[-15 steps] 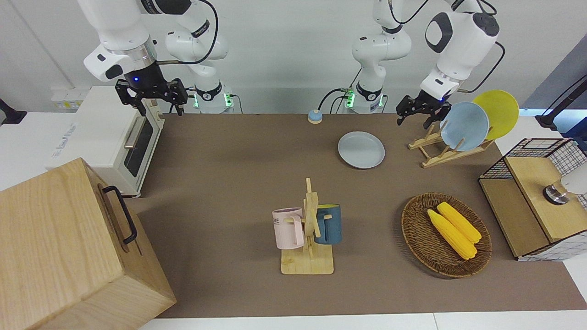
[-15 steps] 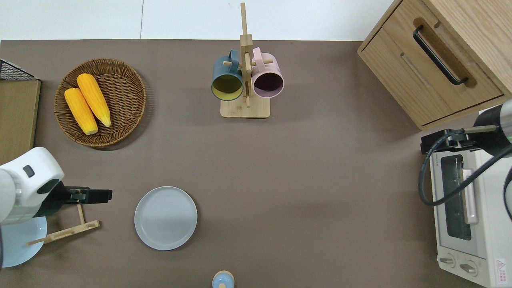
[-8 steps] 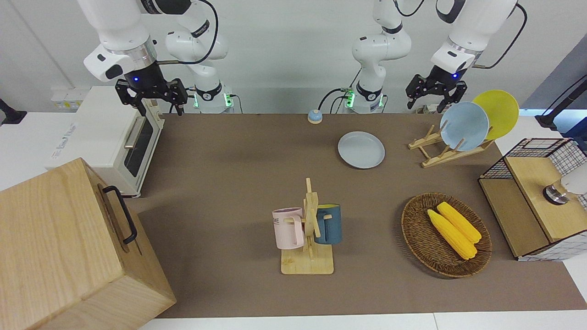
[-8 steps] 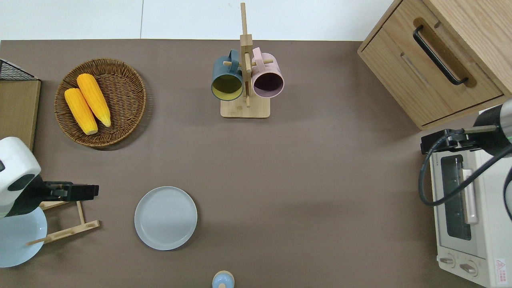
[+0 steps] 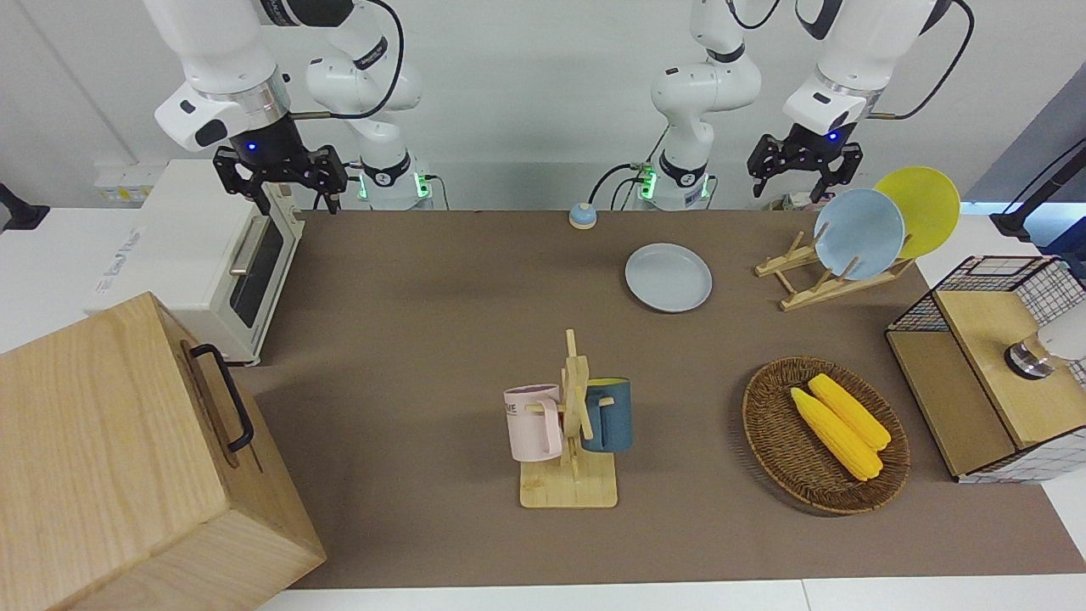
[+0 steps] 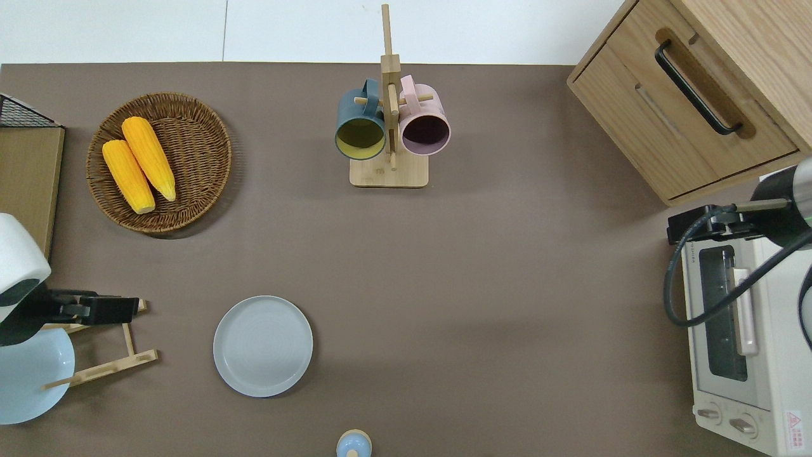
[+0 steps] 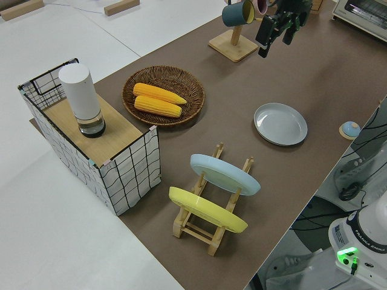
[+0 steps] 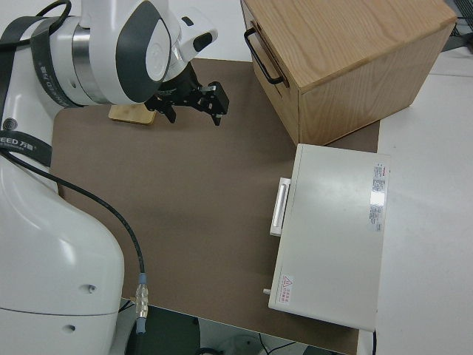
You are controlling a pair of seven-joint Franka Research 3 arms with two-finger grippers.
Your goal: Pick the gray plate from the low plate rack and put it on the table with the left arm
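The gray plate lies flat on the brown table, beside the low plate rack on the side toward the right arm. It also shows in the overhead view and the left side view. My left gripper is open and empty, raised in the air over the rack's free slots. The right arm is parked with its gripper open.
A light blue plate and a yellow plate stand in the rack. A basket of corn, a mug stand, a wire-sided box, a toaster oven, a wooden cabinet and a small bell are around.
My left gripper has risen from beside the rack. The gray plate has stayed flat on the table. The right arm has not moved.
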